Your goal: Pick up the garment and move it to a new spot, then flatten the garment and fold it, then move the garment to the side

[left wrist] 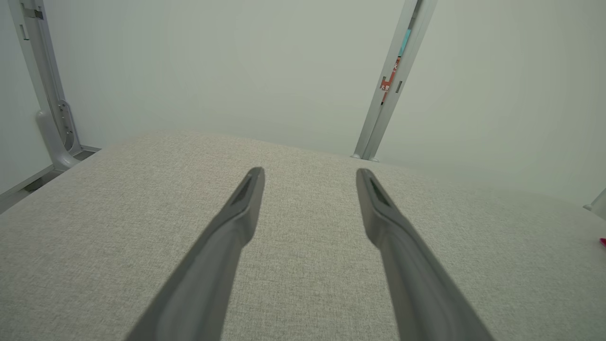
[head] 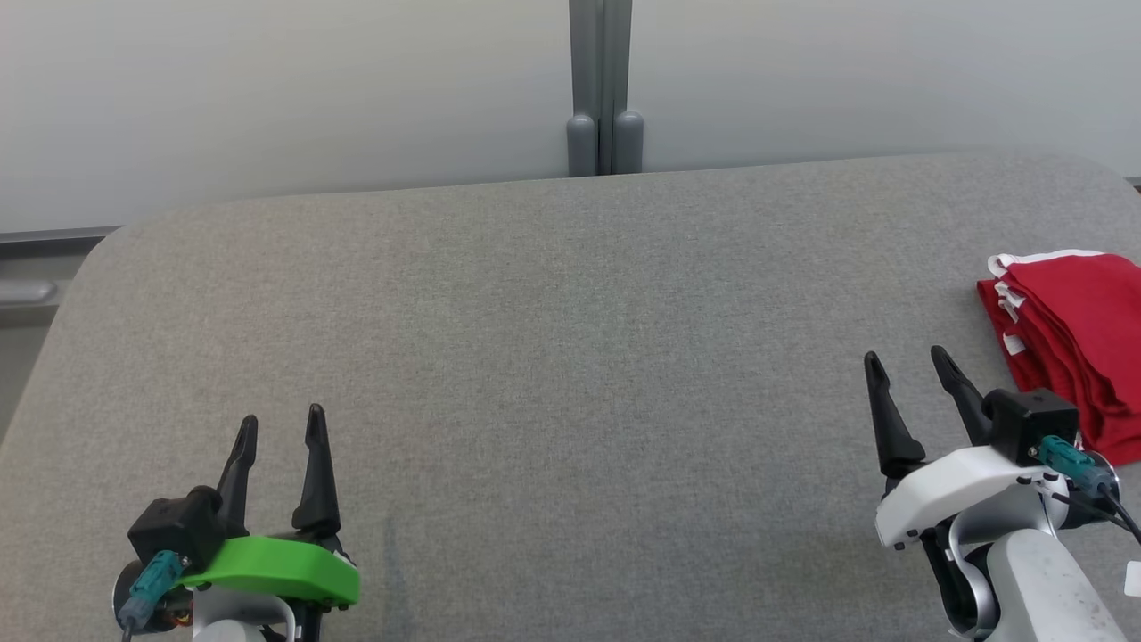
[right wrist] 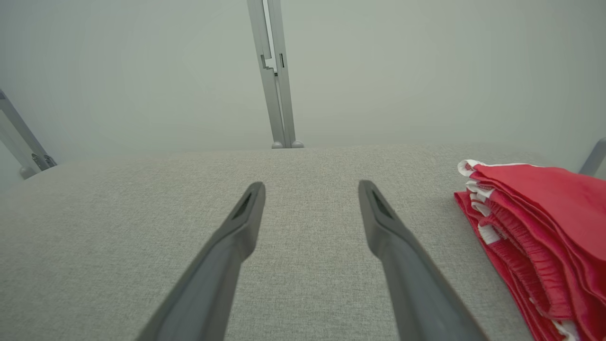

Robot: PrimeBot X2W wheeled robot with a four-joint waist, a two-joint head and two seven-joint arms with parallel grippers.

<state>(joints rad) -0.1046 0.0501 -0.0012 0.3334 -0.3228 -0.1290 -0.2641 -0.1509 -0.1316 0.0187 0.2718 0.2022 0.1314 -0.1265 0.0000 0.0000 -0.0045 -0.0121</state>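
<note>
Jaws on both arms stood wide open w/ nothing betw. them: 2 sets, 2 long dark fingers each, 4 in all. At the near-left of the grey cloth-topped desk [head: 570, 357] were the left jaws, fingers [head: 314, 473] rising from a green wrist cover [head: 276, 566]. In the left wrist view those fingers [left wrist: 236, 222] spread over bare cloth. At the near-right were the right jaws, fingers [head: 884, 419] rising from a white wrist cover [head: 954, 490].

1 garment [head: 1079, 339], red w/ white trim, lay folded in a layered stack at the desk's right edge, partly cut off by the head view's border. It sat just beside the right jaws, on their outer side. In the right wrist view the garment [right wrist: 544, 227] lay to the right of the fingers [right wrist: 388, 227], apart from them, not touched.

1 grey post [head: 602, 89] stood at the desk's far edge, approx. centre, splitting the pale wall [head: 267, 89] into 2 panels.
</note>
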